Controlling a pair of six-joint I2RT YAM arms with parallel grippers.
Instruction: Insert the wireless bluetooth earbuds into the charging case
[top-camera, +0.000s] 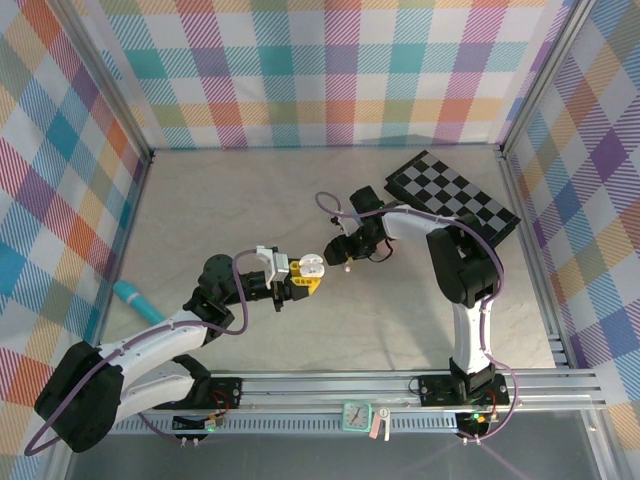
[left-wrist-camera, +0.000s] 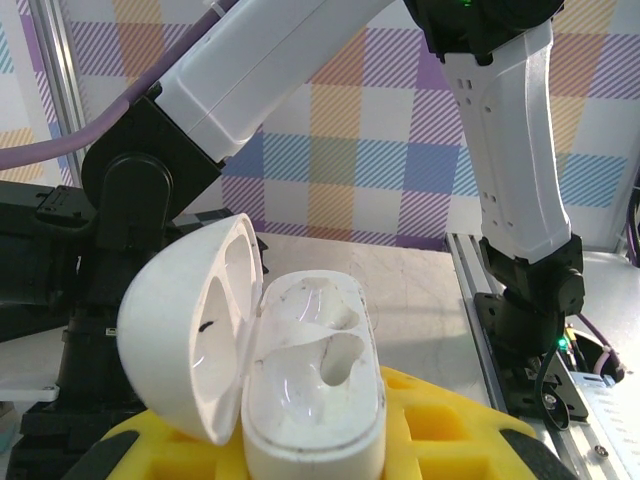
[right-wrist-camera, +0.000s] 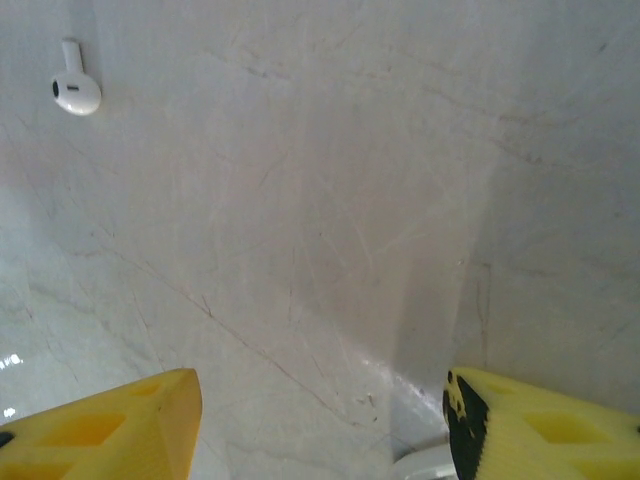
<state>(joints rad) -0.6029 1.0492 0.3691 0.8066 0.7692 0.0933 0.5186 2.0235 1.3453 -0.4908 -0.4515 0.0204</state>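
Now, 1 case (left-wrist-camera: 315, 400) clamped in L pincer (top-camera: 305, 279), R pincer (right-wrist-camera: 320, 420) spread, 1 earbud (right-wrist-camera: 75, 91) on table (right-wrist-camera: 350, 200).

The charging case (left-wrist-camera: 315, 400) runs off the left wrist view's lower edge, its base sunk between yellow pads (left-wrist-camera: 440, 420). In the right wrist view, a white curved thing (right-wrist-camera: 425, 467) is cut off at the bottom edge — unidentifiable. Overhead, a teal object (top-camera: 133, 298) disappears under the left arm (top-camera: 150, 345).
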